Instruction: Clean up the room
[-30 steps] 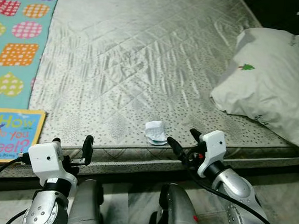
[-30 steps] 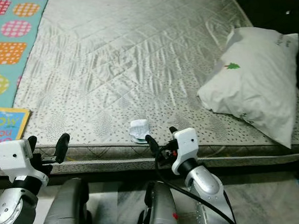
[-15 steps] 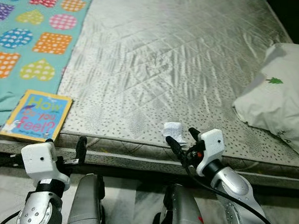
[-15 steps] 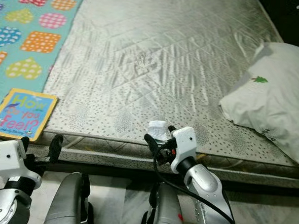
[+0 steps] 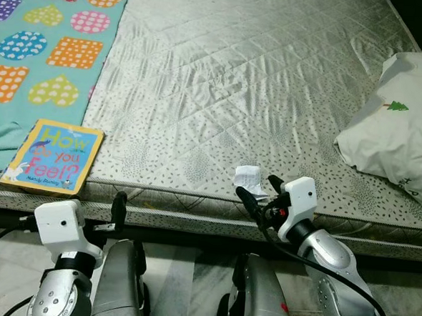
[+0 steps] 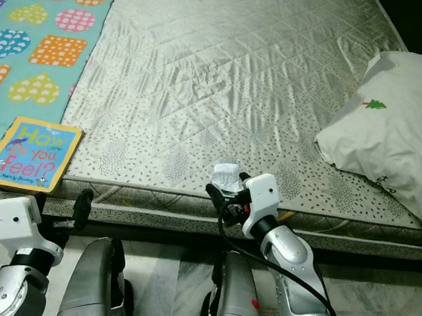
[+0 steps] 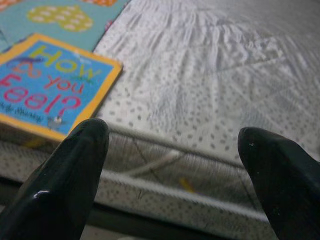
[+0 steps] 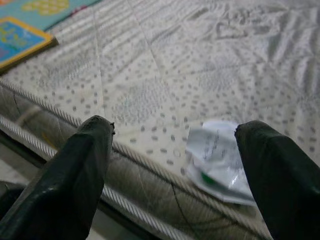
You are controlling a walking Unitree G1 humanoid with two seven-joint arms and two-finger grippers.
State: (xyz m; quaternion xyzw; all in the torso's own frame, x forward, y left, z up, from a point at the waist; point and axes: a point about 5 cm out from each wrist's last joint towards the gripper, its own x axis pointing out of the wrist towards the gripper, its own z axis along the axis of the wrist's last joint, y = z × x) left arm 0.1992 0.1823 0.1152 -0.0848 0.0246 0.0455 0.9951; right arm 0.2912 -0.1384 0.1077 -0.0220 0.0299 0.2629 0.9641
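Note:
A crumpled white wrapper (image 5: 248, 177) lies on the grey quilted mattress (image 5: 223, 80), close to its front edge. My right gripper (image 5: 257, 187) is open and hovers at that edge; the wrapper (image 8: 217, 160) lies just beyond and between its fingers, nearer one fingertip (image 8: 260, 150), untouched. A children's book, "How Do You Feel?" (image 5: 52, 156), rests flat on the mattress's front left corner. My left gripper (image 7: 172, 129) is open and empty, low in front of the mattress edge, to the right of the book (image 7: 45, 90).
A teal blanket (image 5: 39, 40) with coloured hearts and squares covers the left side of the bed. A white pillow (image 5: 399, 134) with a small tree print lies at the right. The mattress side (image 5: 193, 218) runs across in front of me, with pale floor below.
The camera has swung left and tilted, bringing the whole book into view. My right gripper has closed in on the wrapper, which now sits between its fingers. The left arm has moved too.

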